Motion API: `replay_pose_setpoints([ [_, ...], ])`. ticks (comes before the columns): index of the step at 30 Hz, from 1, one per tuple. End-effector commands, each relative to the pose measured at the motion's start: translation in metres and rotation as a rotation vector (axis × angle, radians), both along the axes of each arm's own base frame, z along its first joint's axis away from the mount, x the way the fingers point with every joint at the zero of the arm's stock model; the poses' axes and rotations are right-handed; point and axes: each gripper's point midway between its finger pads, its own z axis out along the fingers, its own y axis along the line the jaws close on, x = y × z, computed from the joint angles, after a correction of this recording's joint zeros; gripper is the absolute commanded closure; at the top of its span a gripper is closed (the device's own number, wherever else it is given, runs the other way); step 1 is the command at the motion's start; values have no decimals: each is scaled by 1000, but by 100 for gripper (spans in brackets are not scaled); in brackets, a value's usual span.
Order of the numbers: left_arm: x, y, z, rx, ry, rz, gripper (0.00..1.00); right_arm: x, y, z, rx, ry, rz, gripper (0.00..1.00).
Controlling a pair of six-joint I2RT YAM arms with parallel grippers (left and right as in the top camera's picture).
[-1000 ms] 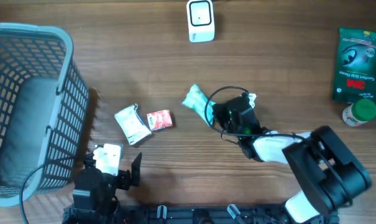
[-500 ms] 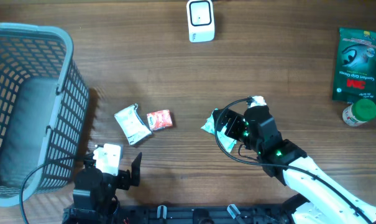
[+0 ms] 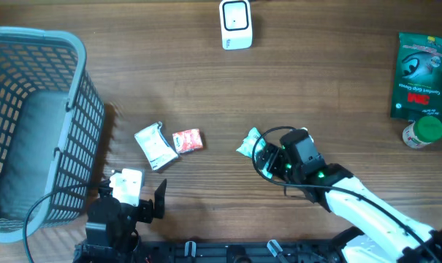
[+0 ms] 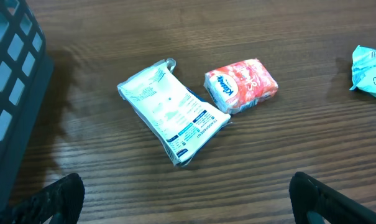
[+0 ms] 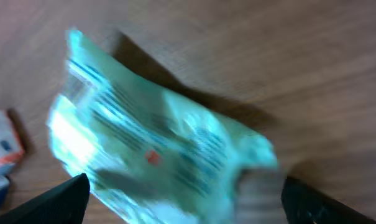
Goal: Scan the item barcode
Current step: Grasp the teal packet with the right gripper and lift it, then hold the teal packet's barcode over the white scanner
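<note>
1. A dark wood-grain table (image 3: 337, 44) carries the scene, with a grey-blue mesh basket (image 3: 31, 109) taking up its left edge from the far corner down toward the near edge.
2. A small white scanner (image 3: 236, 24) stands at the middle of the table's far edge, well apart from every other item.
3. The task's item, a crumpled teal packet (image 3: 248, 142), lies on the wood near the middle of the table, slightly toward the near edge. The right wrist view shows it blurred (image 5: 156, 149), so its print cannot be read and no barcode can be told from it.
4. The right gripper (image 5: 188, 202) sits just beside the teal packet on the side toward the right edge. Its fingers are spread wide, their dark tips at the two bottom corners of the wrist view. They grip nothing, and the packet lies on the table ahead of them.
5. The left gripper (image 4: 188, 202) hangs at the near edge toward the left corner, close to the basket. Its fingers are also spread fully apart and hold nothing.
6. Ahead of the left gripper, a white printed packet (image 4: 172, 112) and a red tissue pack (image 4: 242, 85) lie just beside each other, their near corners appearing to meet. The pair sits between the basket and the teal packet.
7. A green packet (image 3: 420, 66) lies along the right edge near the far corner. A green-capped bottle (image 3: 423, 132) lies just beside the packet's end nearer the near edge.
</note>
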Motion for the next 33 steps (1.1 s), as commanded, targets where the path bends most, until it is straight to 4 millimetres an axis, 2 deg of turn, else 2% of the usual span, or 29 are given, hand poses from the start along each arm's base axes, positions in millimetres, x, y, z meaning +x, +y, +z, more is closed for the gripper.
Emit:
replay_pose_setpoints([
  [1, 0, -1, 0, 8, -5, -16, 0, -11, -1, -36, -18, 122, -30, 4],
  [3, 0, -1, 0, 8, -5, -16, 0, -12, 7, -50, 9, 158, -12, 48],
  [4, 0, -1, 0, 8, -5, -16, 0, -12, 6, -53, 16, 173, -18, 93],
  [7, 0, -1, 0, 8, -5, -16, 0, -10, 0, -48, 24, 175, -39, 96],
  [10, 0, -1, 0, 8, -5, -16, 0, 1, 7, -22, 58, 73, 25, 95],
  [13, 0, -1, 0, 8, -5, -16, 0, 19, 21, 29, 83, -149, 191, 96],
  [15, 0, -1, 0, 8, -5, -16, 0, 22, 33, 71, 96, -332, 359, 96],
  [18, 0, -1, 0, 8, -5, -16, 0, -1, 55, 132, 180, -588, 633, 96],
  [21, 0, -1, 0, 8, -5, -16, 0, -13, 51, 168, 188, -722, 658, 96],
  [24, 0, -1, 0, 8, -5, -16, 0, -29, 45, 186, 145, -834, 732, 96],
  [28, 0, -1, 0, 8, -5, -16, 0, -70, 64, 199, 234, -959, 1027, 96],
  [30, 0, -1, 0, 8, -5, -16, 0, -77, 67, 200, 264, -966, 1070, 96],
  [33, 0, -1, 0, 8, -5, -16, 0, -78, 67, 201, 266, -966, 1072, 96],
])
